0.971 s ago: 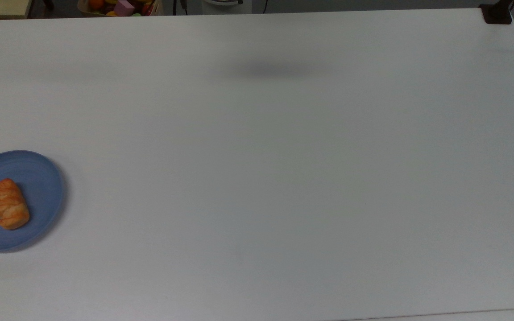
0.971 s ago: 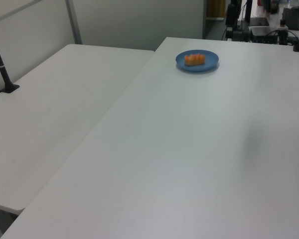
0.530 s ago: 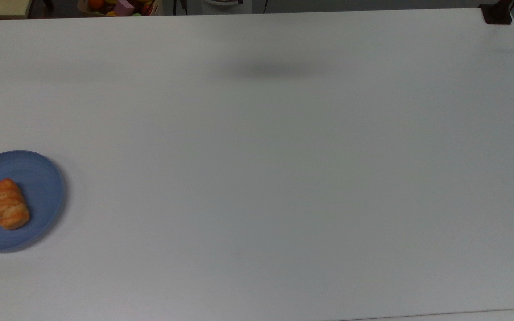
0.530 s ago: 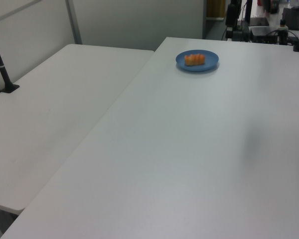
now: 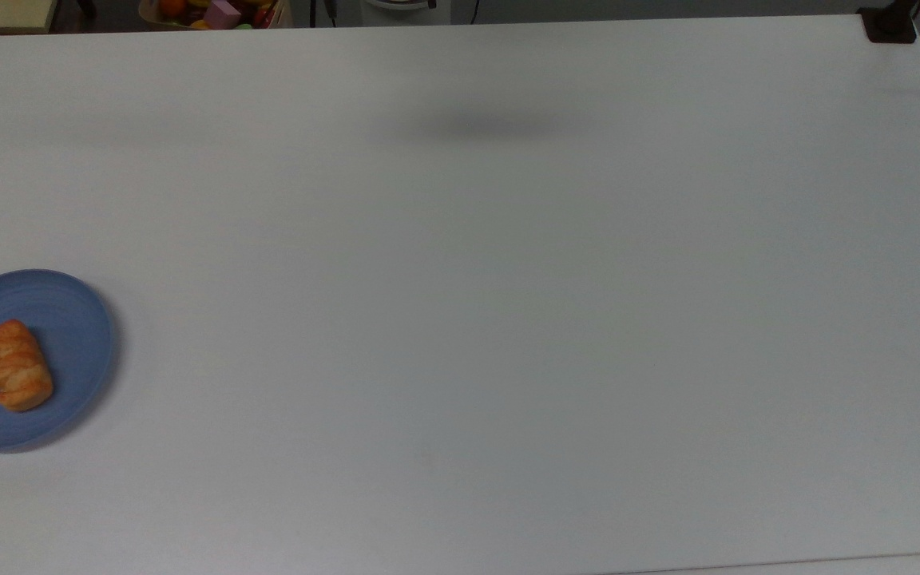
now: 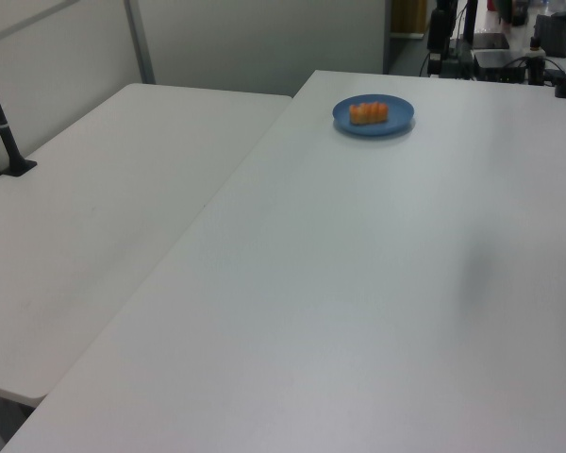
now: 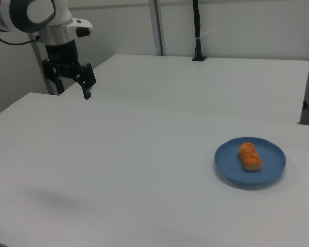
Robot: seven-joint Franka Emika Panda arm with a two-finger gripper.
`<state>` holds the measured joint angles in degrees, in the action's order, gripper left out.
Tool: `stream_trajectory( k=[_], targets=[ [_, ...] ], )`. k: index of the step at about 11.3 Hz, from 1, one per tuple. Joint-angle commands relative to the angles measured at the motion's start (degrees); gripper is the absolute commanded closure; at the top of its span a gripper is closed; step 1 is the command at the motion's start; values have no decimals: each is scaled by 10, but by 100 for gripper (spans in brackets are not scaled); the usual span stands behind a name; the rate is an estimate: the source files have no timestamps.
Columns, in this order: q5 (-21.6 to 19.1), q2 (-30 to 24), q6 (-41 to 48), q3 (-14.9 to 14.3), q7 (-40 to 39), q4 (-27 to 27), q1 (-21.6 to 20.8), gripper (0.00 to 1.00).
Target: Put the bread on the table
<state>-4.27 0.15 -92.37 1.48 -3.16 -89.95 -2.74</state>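
Observation:
The bread (image 5: 16,365), a small golden-orange braided roll, lies on a round blue plate (image 5: 69,319) at the top view's left edge. The left view has the bread (image 6: 369,112) on the plate (image 6: 401,115) at the far end of the white table (image 6: 358,283). The right view places the bread (image 7: 250,156) and plate (image 7: 273,164) at the right. My gripper (image 7: 72,86) hangs open and empty high above the table's far left in the right view, well away from the plate. The table (image 5: 508,319) is bare around the plate.
A second white table (image 6: 94,217) adjoins on the left view's left, with a black post (image 6: 5,132) clamped to it. A basket of colourful items (image 5: 212,12) sits beyond the top view's upper edge. A black clamp (image 5: 890,24) marks the table's corner.

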Motion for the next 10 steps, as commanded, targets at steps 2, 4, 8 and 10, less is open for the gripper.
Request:
stream_trajectory(
  k=[2, 4, 8, 10],
  targets=[
    [7, -2, -3, -5, -92, -10, 22, 0],
    [8, 21, -7, -24, -185, -1, 31, 0],
    [8, 108, -19, -34, -296, 89, 81, 0],
    [0, 134, -95, -39, -337, 100, 117, 0]
  ],
)
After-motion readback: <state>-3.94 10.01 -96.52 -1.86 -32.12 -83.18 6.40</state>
